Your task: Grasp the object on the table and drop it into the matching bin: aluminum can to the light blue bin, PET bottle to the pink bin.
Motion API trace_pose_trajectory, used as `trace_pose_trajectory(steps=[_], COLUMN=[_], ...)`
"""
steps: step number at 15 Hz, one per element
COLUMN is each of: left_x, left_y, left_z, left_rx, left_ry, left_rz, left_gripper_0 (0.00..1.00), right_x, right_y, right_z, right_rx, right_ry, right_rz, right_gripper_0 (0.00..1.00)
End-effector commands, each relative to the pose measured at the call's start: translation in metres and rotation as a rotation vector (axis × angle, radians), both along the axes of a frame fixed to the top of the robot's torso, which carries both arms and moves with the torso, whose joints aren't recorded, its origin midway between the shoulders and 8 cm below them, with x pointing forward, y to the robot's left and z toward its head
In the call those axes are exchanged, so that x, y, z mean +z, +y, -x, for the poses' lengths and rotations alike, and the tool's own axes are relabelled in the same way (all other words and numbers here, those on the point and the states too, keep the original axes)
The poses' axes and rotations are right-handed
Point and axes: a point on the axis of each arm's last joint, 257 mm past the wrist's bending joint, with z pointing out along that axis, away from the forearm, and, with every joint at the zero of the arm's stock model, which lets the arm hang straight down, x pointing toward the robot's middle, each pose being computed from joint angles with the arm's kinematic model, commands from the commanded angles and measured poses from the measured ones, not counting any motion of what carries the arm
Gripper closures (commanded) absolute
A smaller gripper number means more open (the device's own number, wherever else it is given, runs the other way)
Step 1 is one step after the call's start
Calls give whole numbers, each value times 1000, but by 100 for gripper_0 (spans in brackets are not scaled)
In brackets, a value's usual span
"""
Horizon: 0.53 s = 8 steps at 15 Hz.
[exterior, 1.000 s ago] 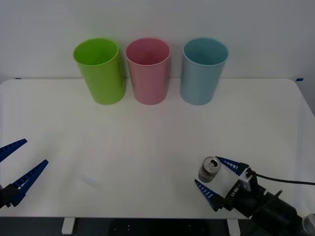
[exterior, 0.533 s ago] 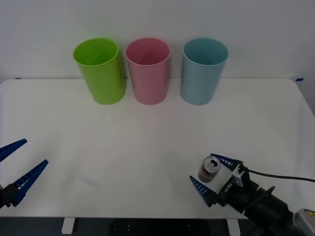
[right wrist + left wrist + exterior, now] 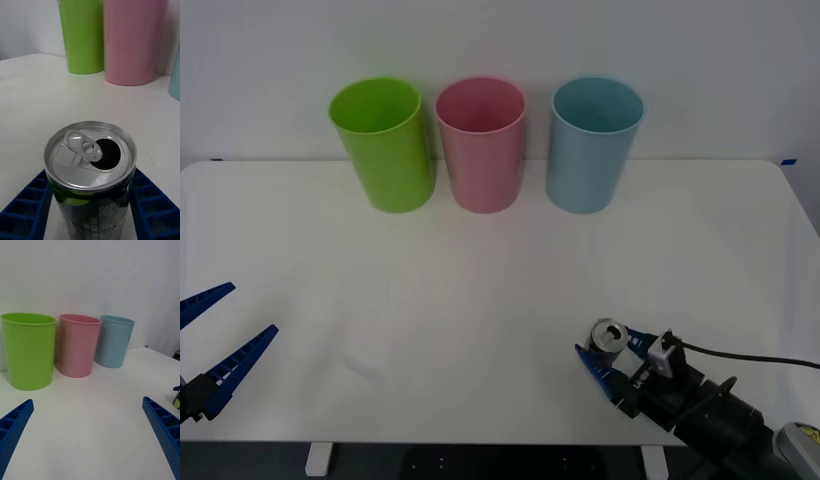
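The aluminum can (image 3: 609,338) stands upright on the white table (image 3: 480,280) near the front right edge, its pull-tab top open. My right gripper (image 3: 605,347) is shut on it. In the right wrist view both blue fingers (image 3: 26,210) press against the sides of the can (image 3: 90,165). The light blue bin (image 3: 593,145) stands at the back, right of the pink bin (image 3: 480,145). My left gripper (image 3: 252,308) waits open at the front left, holding nothing.
A lime green bin (image 3: 383,145) stands left of the pink one; the three bins form a row along the table's far edge (image 3: 77,347). Bare white tabletop lies between the can and the bins.
The right gripper's fingers stood apart on either side of the can and have now closed onto it. The left arm has not moved.
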Motion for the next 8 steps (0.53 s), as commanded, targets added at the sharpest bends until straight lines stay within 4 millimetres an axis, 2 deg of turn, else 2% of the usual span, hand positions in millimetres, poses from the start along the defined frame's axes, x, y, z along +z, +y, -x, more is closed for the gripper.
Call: trace_pose_trajectory(steps=[1, 8], left_x=[0, 0], left_y=[0, 0], left_z=[0, 0], left_rx=[0, 0], left_ry=[0, 0], left_rz=[0, 0], left_gripper_0=[0, 0], right_x=[1, 11], right_y=[0, -3], right_z=[0, -5], right_rx=[0, -17], right_ry=[0, -5], right_rz=[-4, -49], right_gripper_0=[100, 100])
